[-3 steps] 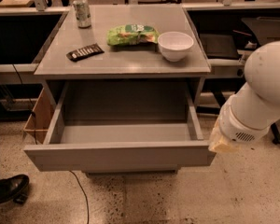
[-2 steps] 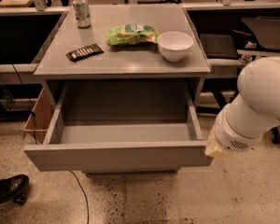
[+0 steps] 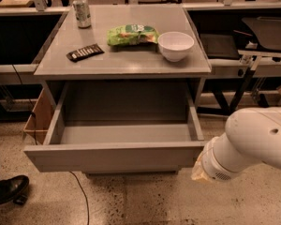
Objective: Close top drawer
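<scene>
The top drawer (image 3: 117,156) stands pulled far out at lower centre; the gripper (image 3: 200,169), lower right beside its front corner, grip state impossible to tell, should press squarely mid-panel, pushing straight inward

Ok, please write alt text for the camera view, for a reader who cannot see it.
A wide grey top drawer stands pulled open under a grey cabinet top, with the robot's white arm and its gripper at the drawer's front right corner. On the top are a can, a dark flat object, a green snack bag and a white bowl.
</scene>
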`<action>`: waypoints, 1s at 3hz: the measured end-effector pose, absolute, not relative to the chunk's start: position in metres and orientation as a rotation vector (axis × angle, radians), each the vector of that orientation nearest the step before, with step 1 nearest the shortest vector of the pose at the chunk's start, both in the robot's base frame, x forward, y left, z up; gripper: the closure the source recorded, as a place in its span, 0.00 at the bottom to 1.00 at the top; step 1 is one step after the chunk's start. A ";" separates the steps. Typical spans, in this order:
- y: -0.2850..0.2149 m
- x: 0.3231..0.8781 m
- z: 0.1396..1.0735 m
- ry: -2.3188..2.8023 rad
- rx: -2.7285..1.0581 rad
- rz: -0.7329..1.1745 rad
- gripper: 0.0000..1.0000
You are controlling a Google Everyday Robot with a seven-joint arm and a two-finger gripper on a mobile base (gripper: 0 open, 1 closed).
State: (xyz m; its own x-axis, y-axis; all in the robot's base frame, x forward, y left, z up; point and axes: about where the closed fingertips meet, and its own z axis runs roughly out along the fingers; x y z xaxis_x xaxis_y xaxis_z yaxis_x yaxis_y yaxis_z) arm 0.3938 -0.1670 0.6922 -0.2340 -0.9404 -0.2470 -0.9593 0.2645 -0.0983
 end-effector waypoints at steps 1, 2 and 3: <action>-0.156 0.403 0.675 2.238 -1.700 0.094 1.00; -0.155 0.408 0.677 2.224 -1.686 0.079 1.00; -0.157 0.406 0.677 2.227 -1.659 0.052 1.00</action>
